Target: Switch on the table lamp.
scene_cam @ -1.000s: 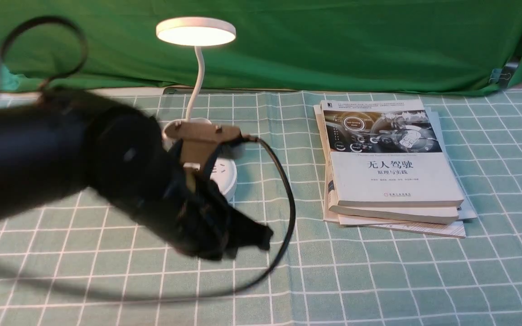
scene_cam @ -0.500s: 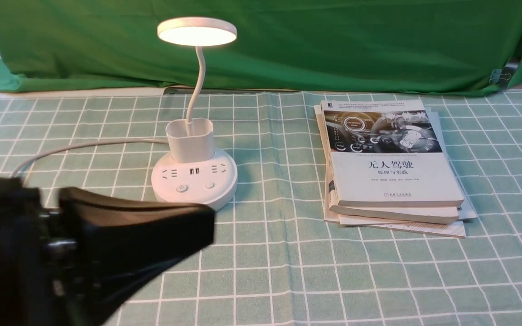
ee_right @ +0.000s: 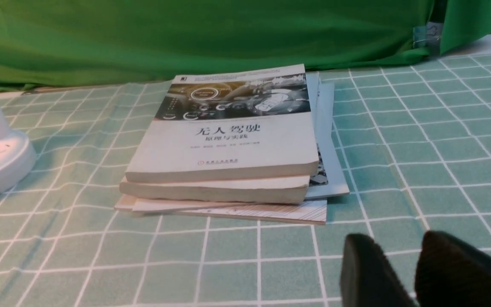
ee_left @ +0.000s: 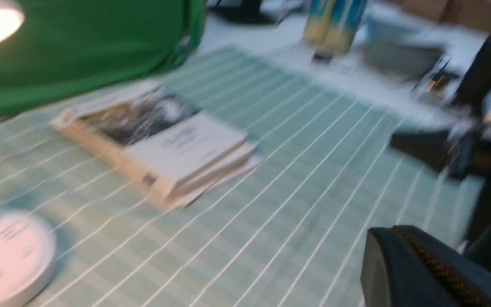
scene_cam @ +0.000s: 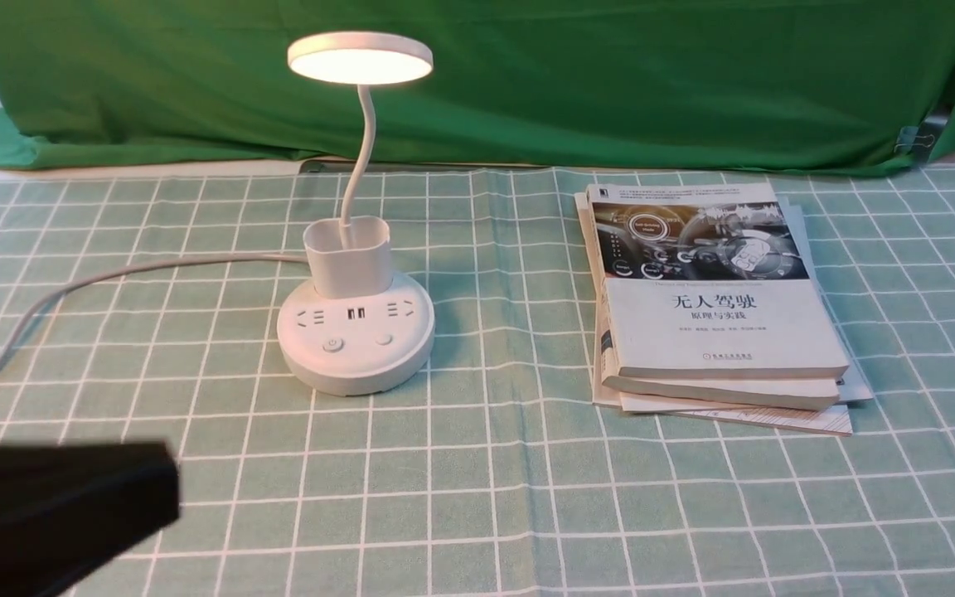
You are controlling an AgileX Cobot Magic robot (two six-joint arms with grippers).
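Since disc head is glowing, task is reading as done. Table lamp (scene_cam: 347, 257) is standing left of book stack (scene_cam: 718, 307). Left gripper (scene_cam: 104, 493) is sitting low, well apart from base; claw state cannot be told. Right gripper (ee_right: 411, 273) is showing 2 tips narrowly parted, empty. Advising: keeping arms clear of cord (scene_cam: 113, 272), no second press.

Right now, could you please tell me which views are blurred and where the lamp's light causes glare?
Front view: sharp, though the lit head of the table lamp is nearly washed out. Left wrist view: motion-smeared throughout, the books streaked, the lamp head a glaring patch. Right wrist view: crisp and evenly lit, the top book's title legible.
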